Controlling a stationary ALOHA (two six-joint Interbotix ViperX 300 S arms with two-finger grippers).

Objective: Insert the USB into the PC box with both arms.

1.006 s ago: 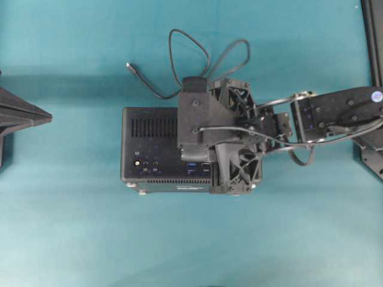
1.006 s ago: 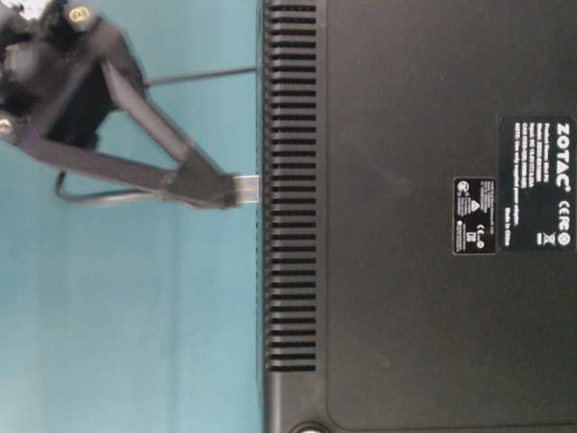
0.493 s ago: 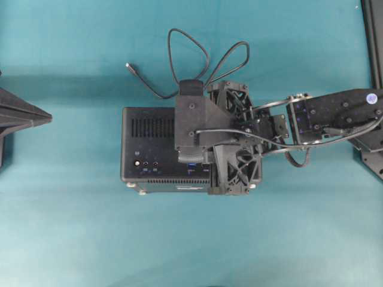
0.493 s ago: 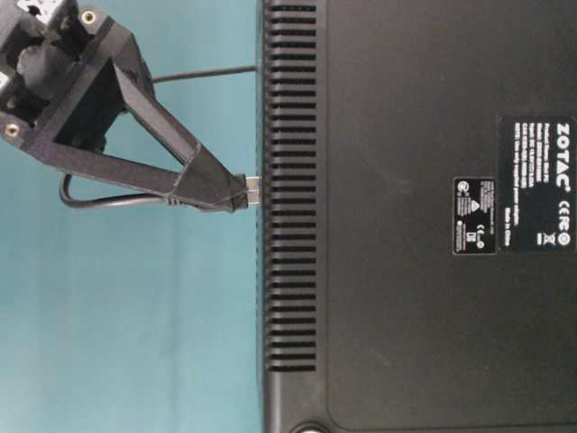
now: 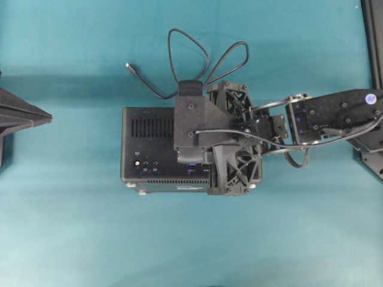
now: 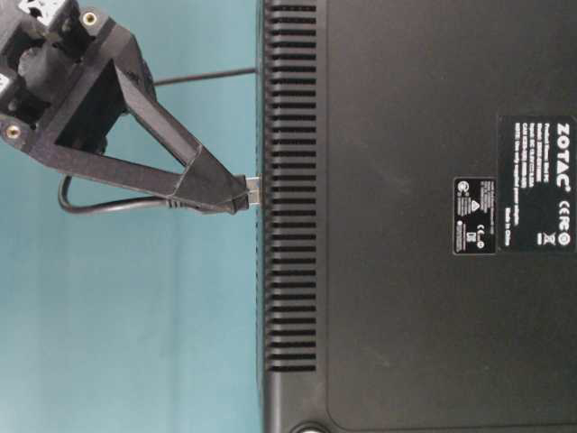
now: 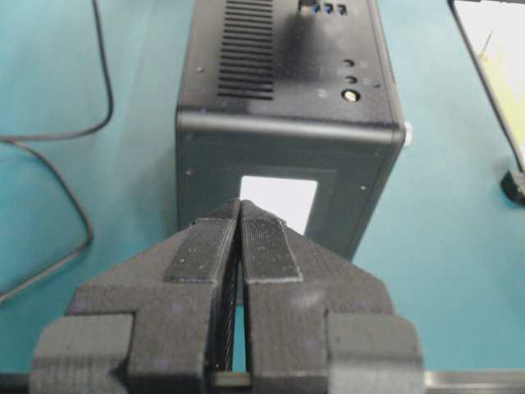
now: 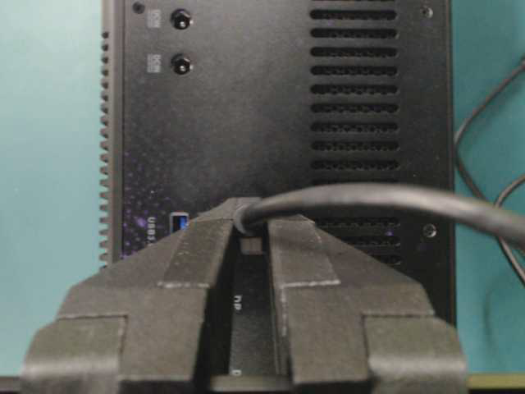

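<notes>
1. The PC box sits mid-table, and everything else is easiest placed from it. The right gripper hangs directly over the box's port face, jaws pinched on the plug end of the USB, whose silver tip meets the box's face in the table-level view.

2. The rest of the cable loops on the table just behind the box, with its small far connector lying off the box's rear left corner. It looks slack, so I judge it will not tug on the plug.

3. The left gripper is well to the left of the box, apart from it, jaws pressed together on nothing, pointing at the box's end wall.

4. To do this step well, I would keep the plug square to the port and push straight down; any tilt would likely jam the tip on the rim.

5. The blue port beside the jaws is a fair guide for alignment.

6. The box stands free, so bracing it with the left gripper seems wise before a firm push.

7. Let go only once the plug sits flush.
</notes>
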